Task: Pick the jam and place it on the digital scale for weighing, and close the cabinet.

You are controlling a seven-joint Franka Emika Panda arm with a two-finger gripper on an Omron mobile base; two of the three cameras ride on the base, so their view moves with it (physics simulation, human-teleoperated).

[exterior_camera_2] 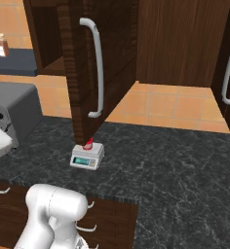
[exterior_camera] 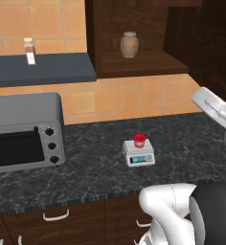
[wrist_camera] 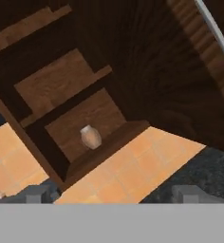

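We're looking up into the cabinet [wrist_camera: 133, 71], its door [exterior_camera_2: 105, 63] swung wide toward us with the long silver handle [exterior_camera_2: 98, 68] facing out, so the closing job isn't done. That's likely why our gripper [wrist_camera: 114, 193] is tilted up at the shelves: fingers spread wide, nothing between them, free to push the door. The door hangs off to the gripper's upper right in the hand view, and the brown jar [wrist_camera: 90, 136] sits ahead of us on the lower shelf, left alone because it isn't ours to move.

Well below the gripper runs the dark stone counter [exterior_camera: 96, 143] against orange tile, with the toaster oven [exterior_camera: 26, 131] far off to the side. Down there too is the scale [exterior_camera: 139, 154], display toward us, and the jam [exterior_camera: 140, 139] stands upright on its plate, so we'd call the weighing step finished.
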